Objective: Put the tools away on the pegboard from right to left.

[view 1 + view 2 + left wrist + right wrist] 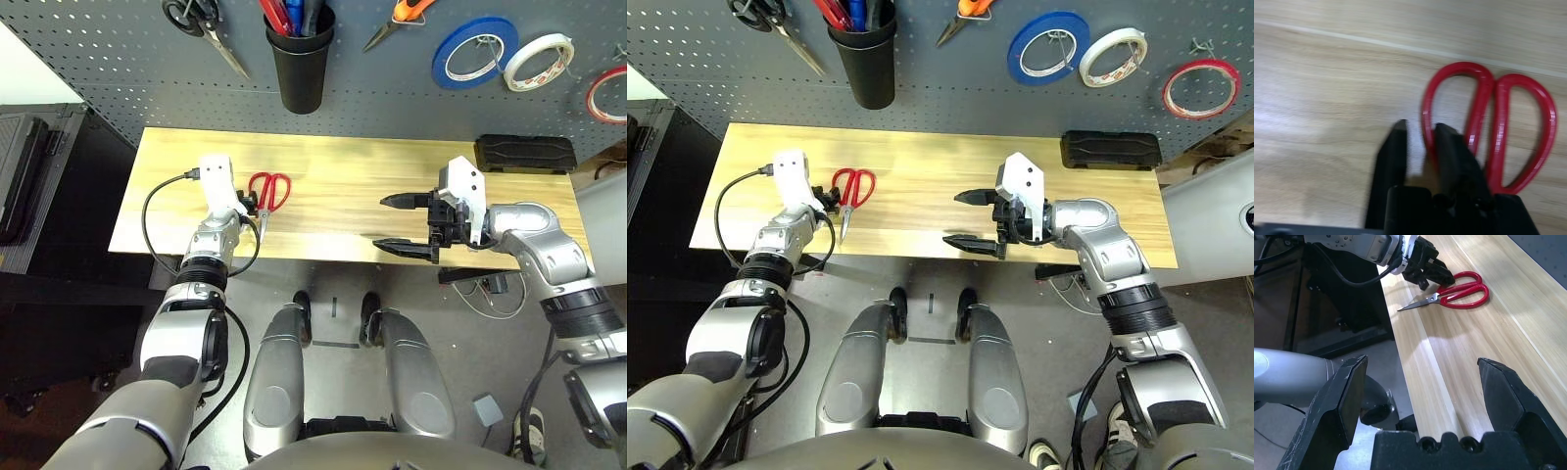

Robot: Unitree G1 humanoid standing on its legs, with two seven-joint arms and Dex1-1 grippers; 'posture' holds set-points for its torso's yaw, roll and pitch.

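Observation:
The red-handled scissors point(269, 191) lie flat on the wooden table point(343, 162), left of centre, blades toward the front edge. My left gripper point(257, 206) sits at their handles; in the left wrist view its fingers point(1449, 147) are still partly open and closing, with the near side of one red handle loop point(1426, 117) between them. My right gripper point(400, 223) hovers open and empty over the table's front edge, right of centre. On the pegboard point(392, 88) hang orange-handled pliers point(402, 18) and a thin red tape ring point(609, 95). Red and blue handles stick out of the black cup point(299, 64).
Black-handled scissors point(201, 24) hang at the pegboard's upper left. A blue tape roll point(475, 51) and a white one point(539, 61) hang at the right. A black case point(524, 154) lies on the table's back right corner. A dark cabinet point(39, 166) stands to the left.

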